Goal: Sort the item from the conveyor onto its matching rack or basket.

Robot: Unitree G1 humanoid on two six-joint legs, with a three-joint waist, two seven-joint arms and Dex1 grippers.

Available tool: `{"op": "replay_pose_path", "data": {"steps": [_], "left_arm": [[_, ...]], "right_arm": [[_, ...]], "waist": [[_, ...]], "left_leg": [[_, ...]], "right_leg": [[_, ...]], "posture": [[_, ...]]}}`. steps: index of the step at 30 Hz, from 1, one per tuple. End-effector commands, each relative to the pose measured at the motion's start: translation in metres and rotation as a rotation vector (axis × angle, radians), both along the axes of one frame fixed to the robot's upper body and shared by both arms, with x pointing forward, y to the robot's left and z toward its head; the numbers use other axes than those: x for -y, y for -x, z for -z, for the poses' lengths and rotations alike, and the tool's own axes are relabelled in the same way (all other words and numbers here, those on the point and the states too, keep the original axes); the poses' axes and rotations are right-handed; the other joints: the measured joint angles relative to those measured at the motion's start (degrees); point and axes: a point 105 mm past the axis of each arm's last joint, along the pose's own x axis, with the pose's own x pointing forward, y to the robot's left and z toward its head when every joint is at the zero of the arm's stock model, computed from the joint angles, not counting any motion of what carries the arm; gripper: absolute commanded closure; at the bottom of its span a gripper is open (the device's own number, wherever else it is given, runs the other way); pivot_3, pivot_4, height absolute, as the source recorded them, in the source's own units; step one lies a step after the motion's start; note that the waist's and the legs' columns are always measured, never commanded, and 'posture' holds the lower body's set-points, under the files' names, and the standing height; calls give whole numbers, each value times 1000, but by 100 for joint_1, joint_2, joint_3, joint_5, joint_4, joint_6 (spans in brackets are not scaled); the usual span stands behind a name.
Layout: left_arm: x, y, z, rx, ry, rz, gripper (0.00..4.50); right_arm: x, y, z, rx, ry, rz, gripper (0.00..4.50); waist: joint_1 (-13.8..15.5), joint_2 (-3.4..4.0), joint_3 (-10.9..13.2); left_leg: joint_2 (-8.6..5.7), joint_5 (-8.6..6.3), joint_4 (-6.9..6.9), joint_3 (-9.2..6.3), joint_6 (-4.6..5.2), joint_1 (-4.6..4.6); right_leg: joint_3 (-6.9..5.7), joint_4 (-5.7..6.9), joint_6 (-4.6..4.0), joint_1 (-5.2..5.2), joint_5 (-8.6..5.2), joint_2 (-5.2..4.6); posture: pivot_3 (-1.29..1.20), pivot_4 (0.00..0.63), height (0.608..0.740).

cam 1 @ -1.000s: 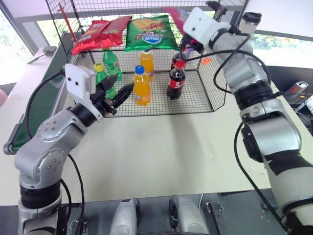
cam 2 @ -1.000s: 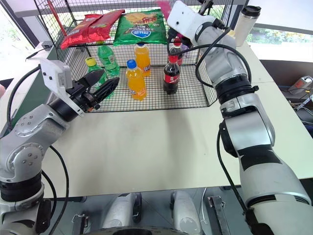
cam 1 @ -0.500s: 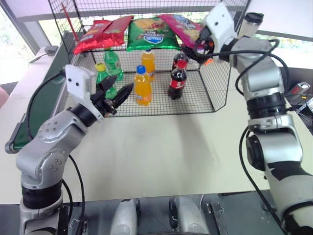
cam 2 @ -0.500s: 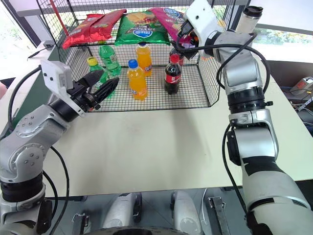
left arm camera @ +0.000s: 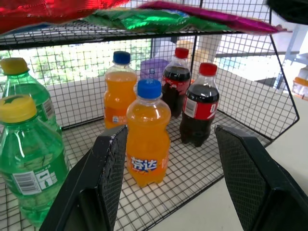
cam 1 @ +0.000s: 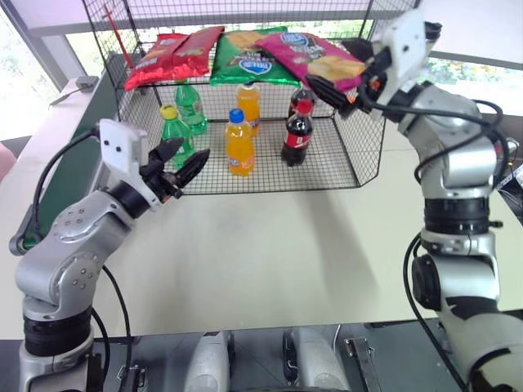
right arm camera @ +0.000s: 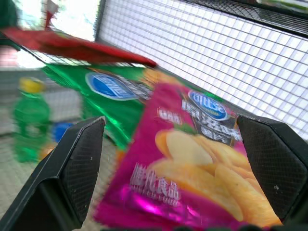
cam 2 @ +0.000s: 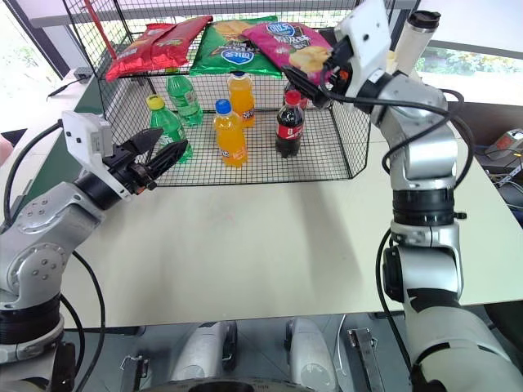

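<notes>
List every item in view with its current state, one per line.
Pink chip bag: lying on the rack's upper level, released.
Green chip bag: lying flat beside it.
Red chip bags: lying flat.
Bottles: upright, capped, lower level.
Rack: two levels, both stocked.
Right gripper: open.
Left gripper: open, empty.

Both arms raised, jaws apart.

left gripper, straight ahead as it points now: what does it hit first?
Probably the orange soda bottle with the blue cap: it sits centred between the open left gripper fingers on the wire rack floor. Depth is unclear, and the rack's low front edge may come first.
</notes>
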Motion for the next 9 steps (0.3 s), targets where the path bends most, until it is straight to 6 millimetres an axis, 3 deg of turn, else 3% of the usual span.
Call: {"op": "replay_pose_path", "data": {"steps": [1,6,9], "left_arm": [[-8,5,-9,28,-9,-12,1503],[-15,12,-12,23,-10,-19,1503],[-21,19,-11,8,-16,-35,1503]], "right_arm": [[14,22,-15,57,-72,-12,30],[31,47,-11,-19,-197,-83,30],[34,71,15,-148,-178,-165,30]], "waist": [[2,0,0],[-2,0,0],[3,0,0]], "left_leg": [[0,0,-1,1,0,0],[0,0,0,1,0,1],[1,-2,-2,-1,2,1]], "right_leg": [[0,0,0,0,0,0],[0,0,-1,0,0,0],[0,-2,0,0,-1,-1]], "posture": [[0,150,740],[0,150,740],[0,150,740]]}}
